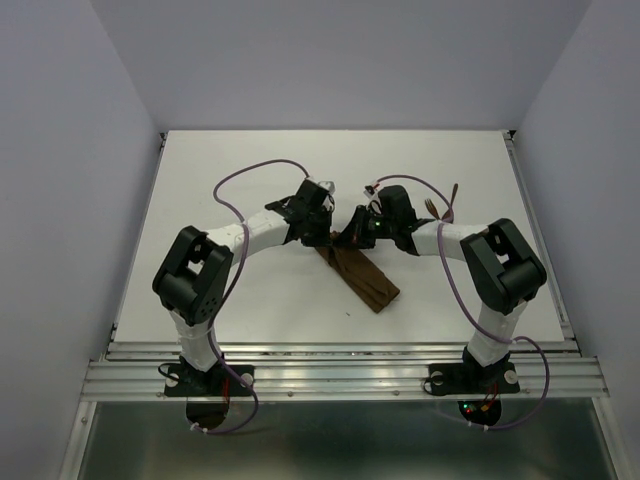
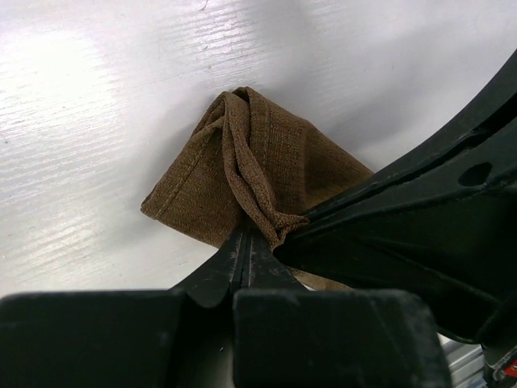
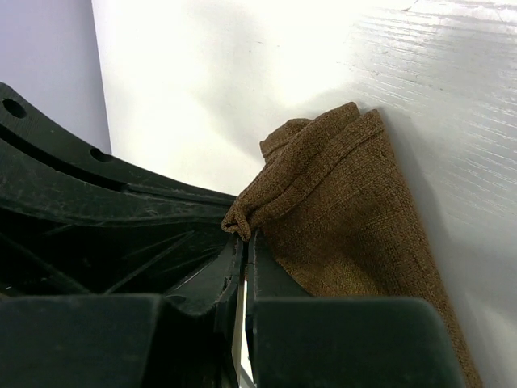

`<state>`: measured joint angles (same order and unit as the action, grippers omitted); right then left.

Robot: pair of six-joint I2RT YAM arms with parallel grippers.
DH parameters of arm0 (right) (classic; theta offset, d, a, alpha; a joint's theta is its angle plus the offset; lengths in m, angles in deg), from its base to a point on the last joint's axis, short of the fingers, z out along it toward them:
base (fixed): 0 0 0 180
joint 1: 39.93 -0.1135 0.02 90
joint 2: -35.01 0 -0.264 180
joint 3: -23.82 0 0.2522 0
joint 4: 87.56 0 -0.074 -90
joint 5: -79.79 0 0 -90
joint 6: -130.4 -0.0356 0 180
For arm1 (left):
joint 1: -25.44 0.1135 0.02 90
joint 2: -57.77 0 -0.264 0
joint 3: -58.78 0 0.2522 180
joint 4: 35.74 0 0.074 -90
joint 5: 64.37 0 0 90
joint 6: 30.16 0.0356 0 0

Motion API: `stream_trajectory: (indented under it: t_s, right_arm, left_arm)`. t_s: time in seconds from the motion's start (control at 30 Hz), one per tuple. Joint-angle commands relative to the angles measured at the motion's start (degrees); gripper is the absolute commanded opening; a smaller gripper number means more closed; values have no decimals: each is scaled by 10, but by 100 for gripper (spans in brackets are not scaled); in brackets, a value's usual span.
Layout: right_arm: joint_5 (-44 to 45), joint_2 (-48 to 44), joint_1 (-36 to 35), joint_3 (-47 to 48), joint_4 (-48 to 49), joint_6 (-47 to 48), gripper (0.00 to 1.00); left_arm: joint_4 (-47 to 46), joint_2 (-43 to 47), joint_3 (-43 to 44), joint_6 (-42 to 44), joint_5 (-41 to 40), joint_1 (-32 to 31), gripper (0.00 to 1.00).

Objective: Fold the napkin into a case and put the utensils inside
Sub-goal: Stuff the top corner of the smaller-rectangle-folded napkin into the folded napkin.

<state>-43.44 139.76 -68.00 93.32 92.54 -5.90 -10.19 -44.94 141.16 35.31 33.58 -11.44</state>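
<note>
The dark brown napkin (image 1: 362, 277) lies mid-table as a narrow layered strip running from the grippers toward the near right. My left gripper (image 1: 322, 237) is shut on its far end; the left wrist view shows a bunched fold of the cloth (image 2: 258, 174) pinched at the fingertips (image 2: 242, 242). My right gripper (image 1: 352, 238) meets it from the right and is shut on the same end of the cloth (image 3: 339, 202). The two grippers almost touch. Slim brown utensils (image 1: 447, 206) lie on the table beyond the right arm, partly hidden by it.
The white table (image 1: 250, 160) has raised rails at the left and right edges and a metal rail along the near edge (image 1: 340, 375). Purple cables loop over both arms. Grey walls enclose the table.
</note>
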Motion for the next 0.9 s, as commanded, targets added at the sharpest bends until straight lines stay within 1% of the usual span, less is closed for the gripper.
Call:
stream_trajectory:
  t_s: [0.0, 0.13, 0.33, 0.37, 0.4, 0.43, 0.57, 0.77, 0.87]
  right_arm:
    - [1, -7, 3, -4, 8, 18, 1]
    - [9, -3, 3, 1, -16, 31, 1]
    - [11, -12, 3, -1, -17, 32, 1]
    - [11, -12, 3, 0, -17, 32, 1]
    - [11, -11, 3, 1, -17, 32, 1]
    - [11, -10, 3, 2, -17, 31, 1]
    - [8, -7, 3, 5, -17, 29, 1]
    - [8, -8, 3, 9, -17, 28, 1]
    - [9, -7, 3, 9, -17, 27, 1]
  left_arm:
    - [-19, 34, -9, -9, 21, 2, 0]
    - [-26, 32, -16, -10, 28, 6, 0]
    - [-27, 29, -18, -10, 30, 5, 0]
    - [-27, 30, -18, -10, 29, 5, 1]
    - [-27, 30, -19, -10, 25, 4, 7]
    - [-27, 32, -18, -10, 16, 3, 18]
    - [-19, 23, -15, 2, 6, -2, 37]
    - [-16, 9, -11, 9, -6, -15, 44]
    - [-22, 15, -15, 9, -2, -16, 43]
